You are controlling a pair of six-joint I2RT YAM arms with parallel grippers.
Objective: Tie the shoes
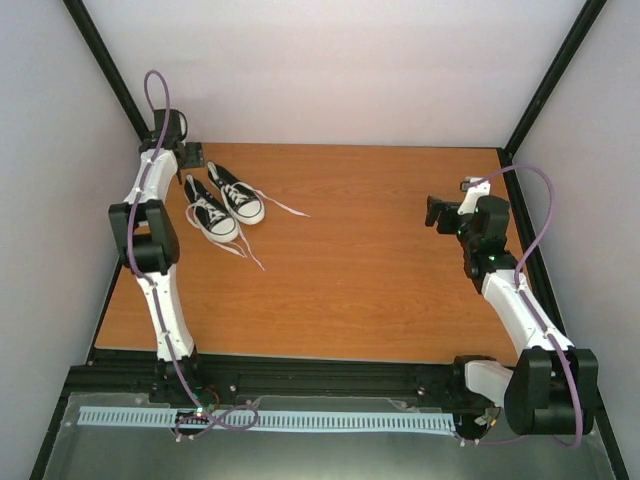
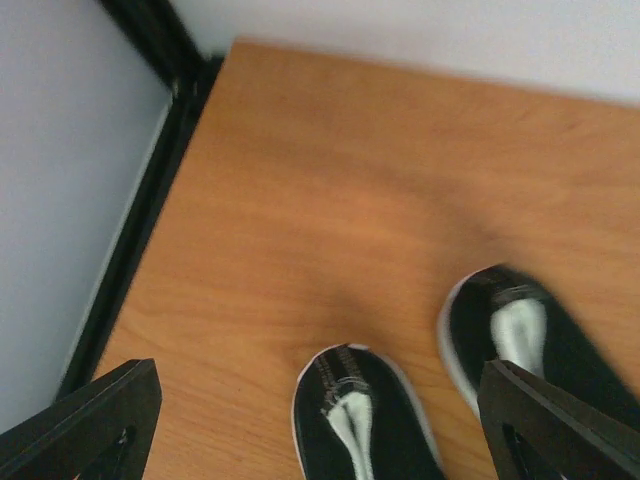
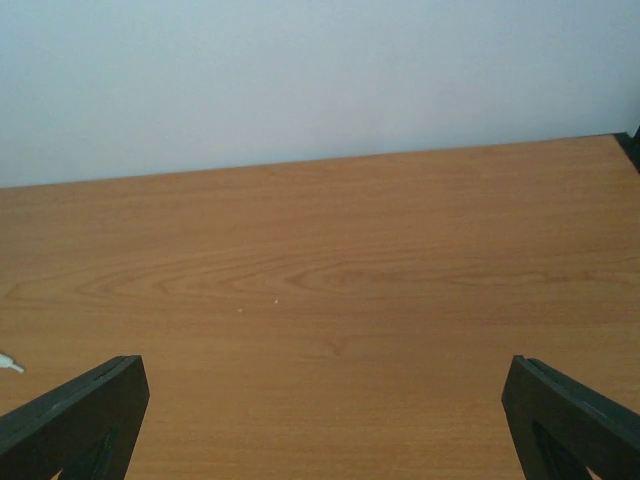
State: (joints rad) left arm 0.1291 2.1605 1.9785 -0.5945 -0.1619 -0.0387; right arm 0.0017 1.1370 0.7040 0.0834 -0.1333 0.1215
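Though blur softens the left wrist view and the frame cuts off their toes, the shoes (image 2: 365, 430) lie side by side just ahead of the left gripper (image 2: 318, 368), whose jaws stand wide apart and empty; the right gripper (image 3: 325, 365), equally spread, is well apart from them.

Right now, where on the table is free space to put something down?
Free: the wide middle of the table, between the laces and the right gripper. Crowded: the far left corner, where the shoes lie near the left gripper.

Overhead and wrist views, shared table (image 1: 380, 250)
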